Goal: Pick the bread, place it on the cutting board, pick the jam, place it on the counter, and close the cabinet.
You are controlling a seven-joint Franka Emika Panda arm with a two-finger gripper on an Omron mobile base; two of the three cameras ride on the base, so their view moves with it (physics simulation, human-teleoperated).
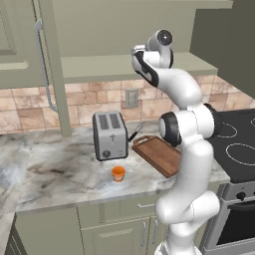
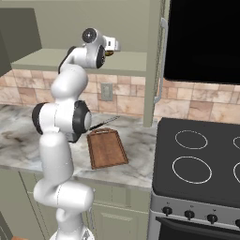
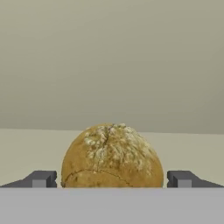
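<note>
The bread (image 3: 112, 157), a round golden-brown bun, sits on the shelf (image 2: 133, 61) of the olive-green cabinet, whose door (image 1: 47, 64) stands open. My gripper (image 3: 111, 178) is open, one fingertip on each side of the bun with a sliver of gap. In the right base view the hand (image 2: 112, 46) reaches over the shelf, and a bit of the bun (image 2: 108, 53) shows under it. An orange cup stands on the marbled counter (image 1: 55, 169) in front of the toaster. The cutting board (image 1: 159, 154) (image 2: 107, 147) lies bare near the stove.
A silver toaster (image 1: 110, 134) stands at the back of the counter, with a knife (image 1: 135, 132) between it and the board. The black stove (image 2: 201, 154) is to the right, under a dark opening (image 2: 201, 40). The other cabinet door (image 2: 157, 61) juts out beside the shelf.
</note>
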